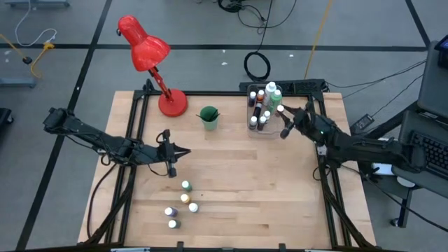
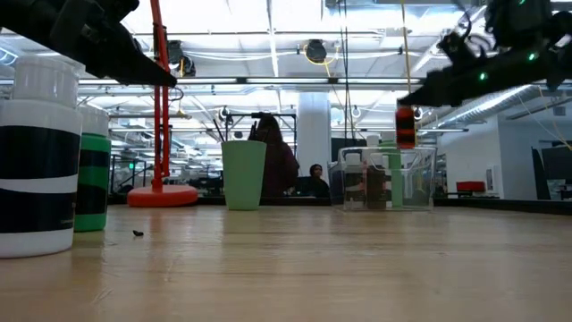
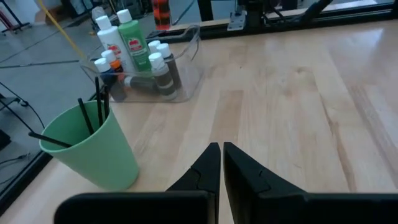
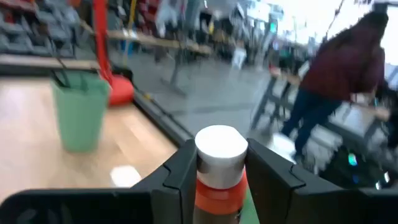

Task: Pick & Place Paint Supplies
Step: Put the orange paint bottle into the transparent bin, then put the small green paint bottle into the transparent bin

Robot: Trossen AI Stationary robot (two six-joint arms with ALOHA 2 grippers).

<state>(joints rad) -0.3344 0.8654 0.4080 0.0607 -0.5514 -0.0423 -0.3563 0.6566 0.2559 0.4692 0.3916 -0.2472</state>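
Fingers of the right pincer [image 4: 216, 180] clamp an orange paint bottle [image 4: 219, 177] just under its white cap, carrying it upright above the clear bin [image 1: 260, 112], presumably to lower it among the bottles standing there. Well off to that pincer's side, five small bottles [image 1: 182, 205] wait on the table [image 1: 238, 203]. Near them, the left pincer [image 3: 221, 163] hangs pinched shut, empty.

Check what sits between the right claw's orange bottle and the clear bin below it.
Nothing visible blocks it. The right claw holds the orange bottle in the air above the clear bin. The bottles already standing inside crowd the bin, so open floor looks limited.
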